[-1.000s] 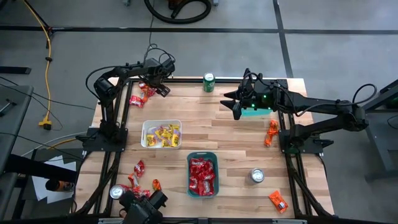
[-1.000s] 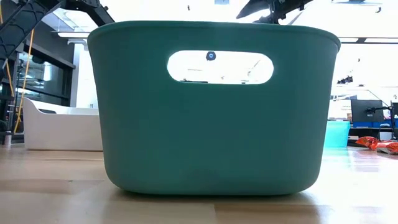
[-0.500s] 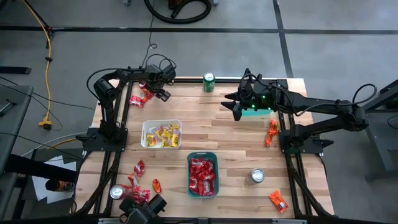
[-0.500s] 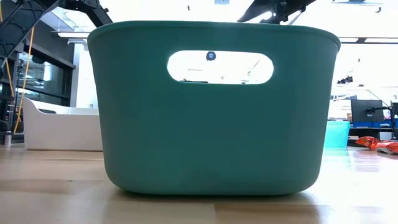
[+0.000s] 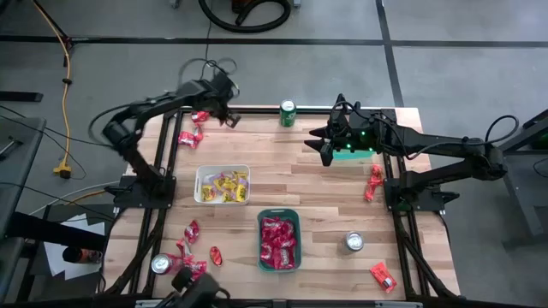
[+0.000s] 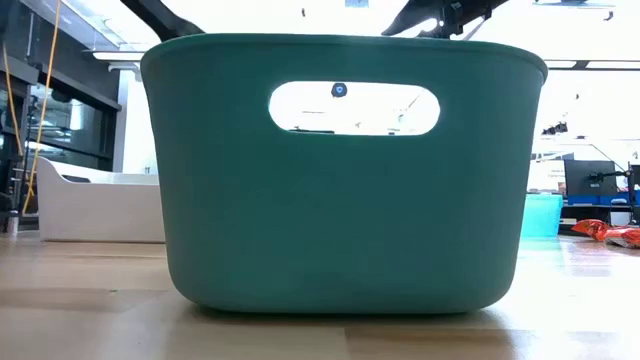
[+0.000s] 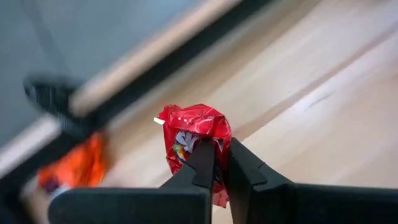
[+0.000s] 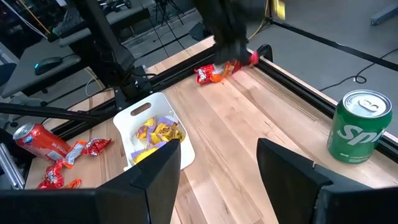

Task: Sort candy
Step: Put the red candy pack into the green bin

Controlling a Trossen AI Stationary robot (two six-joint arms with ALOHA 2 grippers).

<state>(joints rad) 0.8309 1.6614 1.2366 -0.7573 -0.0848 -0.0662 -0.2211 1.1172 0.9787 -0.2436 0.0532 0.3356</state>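
My left gripper (image 5: 229, 118) is at the table's far left edge, shut on a red candy packet (image 7: 194, 127). The packet also shows in the right wrist view (image 8: 252, 58). A small pile of red and orange candy (image 5: 187, 136) lies just to its left. My right gripper (image 5: 325, 151) hangs open and empty over the far middle of the table, next to a small teal bin (image 5: 356, 153). A white tray (image 5: 223, 184) holds yellow candy. A teal tray (image 5: 279, 239) holds red candy. My left gripper pinches the crumpled red packet between its two fingers, on the packet's lower part (image 7: 214, 163). Most of the packet sticks out past the fingertips. It appears clear of the table.
A green can (image 5: 288, 113) stands at the far edge, a silver can (image 5: 353, 242) near right and a red can (image 5: 160, 263) near left. Loose red candy (image 5: 190, 244) lies near left. Orange candy lies at the right (image 5: 374, 181) and near right (image 5: 383, 275).
My left arm has swung up and stretched out. Its gripper has shifted a little toward the far edge and the right, away from the candy pile. My right arm has kept still.
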